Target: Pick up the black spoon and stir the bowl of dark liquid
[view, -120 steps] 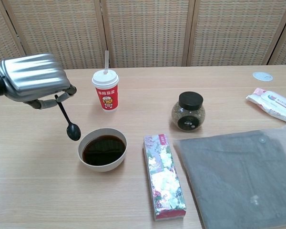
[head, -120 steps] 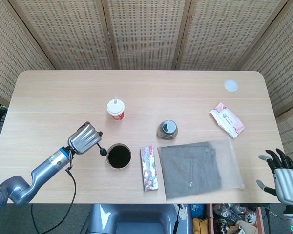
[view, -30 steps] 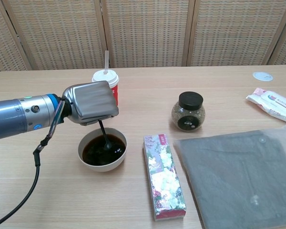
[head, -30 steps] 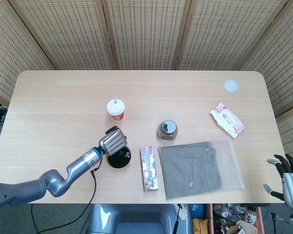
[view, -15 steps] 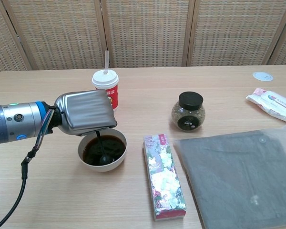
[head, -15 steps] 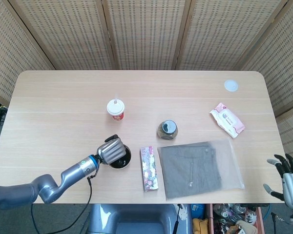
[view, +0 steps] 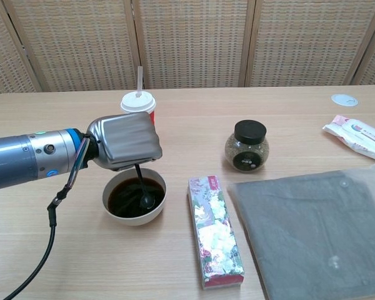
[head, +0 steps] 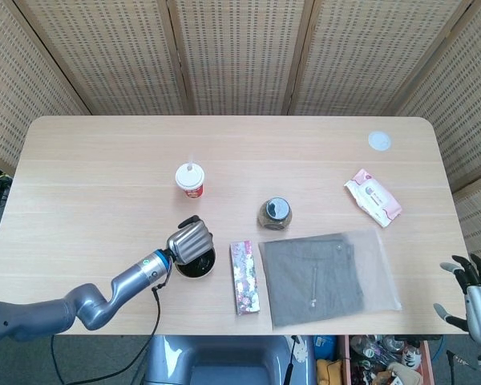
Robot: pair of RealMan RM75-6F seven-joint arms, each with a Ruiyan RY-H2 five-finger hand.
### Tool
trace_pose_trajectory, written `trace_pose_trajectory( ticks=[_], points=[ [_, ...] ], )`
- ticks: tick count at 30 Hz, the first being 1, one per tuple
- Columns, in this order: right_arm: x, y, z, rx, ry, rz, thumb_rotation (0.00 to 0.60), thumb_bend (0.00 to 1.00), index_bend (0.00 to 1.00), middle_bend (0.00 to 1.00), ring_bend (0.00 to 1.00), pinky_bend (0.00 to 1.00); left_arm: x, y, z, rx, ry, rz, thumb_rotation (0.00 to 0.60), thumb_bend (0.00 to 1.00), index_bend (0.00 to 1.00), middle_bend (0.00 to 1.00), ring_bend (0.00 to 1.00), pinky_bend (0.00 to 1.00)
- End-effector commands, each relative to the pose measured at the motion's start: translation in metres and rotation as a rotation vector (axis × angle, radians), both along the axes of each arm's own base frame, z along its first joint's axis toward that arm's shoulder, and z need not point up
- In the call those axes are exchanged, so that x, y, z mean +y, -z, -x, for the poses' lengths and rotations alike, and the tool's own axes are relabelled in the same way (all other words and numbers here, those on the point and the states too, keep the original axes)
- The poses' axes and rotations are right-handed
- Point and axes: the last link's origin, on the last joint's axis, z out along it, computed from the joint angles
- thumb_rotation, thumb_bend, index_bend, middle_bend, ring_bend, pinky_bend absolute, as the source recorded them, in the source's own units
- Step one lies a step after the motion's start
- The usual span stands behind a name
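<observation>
While the left arm reaches in from the lower left of both views, the scene breaks down like this:
Left hand [view: 125, 140]: fingers curled down, gripping the black spoon [view: 142, 187] by its handle; hand sits directly over the bowl [view: 134, 195], left of centre in chest view; in head view it covers most of the bowl from above
Black spoon: handle runs down from under the hand, slightly tilted to the right; its round end is dipped in the dark liquid [view: 126, 195], toward the right side of the bowl
Bowl: pale, round, on the wooden table [head: 96, 168], lower centre-left in head view; filled w/ dark liquid
Right hand [head: 474, 293]: bottom right corner of head view, off the table edge; fingers apart, holding nothing; not seen in chest view
Red cup [view: 139, 117]: white lid & straw, just behind the left hand, upper left of chest view
Glass jar [view: 247, 146]: black lid, dark contents, centre-right of chest view, well apart from the bowl
Floral box [view: 215, 230]: long, narrow, lying flat just right of the bowl, lower centre
Grey cloth in clear bag [view: 322, 231]: flat, lower right of chest view
Wipes pack [head: 373, 197]: pink & white, right side of head view
White disc [head: 379, 141]: small, upper right near the table's far corner
Backdrop: woven screen panels [head: 240, 56] across the top of both views
</observation>
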Motion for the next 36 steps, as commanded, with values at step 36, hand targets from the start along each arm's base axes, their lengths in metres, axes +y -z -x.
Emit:
trace_pose_trajectory(
  ticks=[36],
  points=[
    [0.004, -0.001, 0.0, -0.001, 0.002, 0.009, 0.6, 0.09, 0.3, 0.28, 0.11, 0.21, 0.002, -0.001, -0.002, -0.014, -0.033, -0.012, 0.6, 0.43, 0.67, 0.85, 0.79, 0.79]
  ],
)
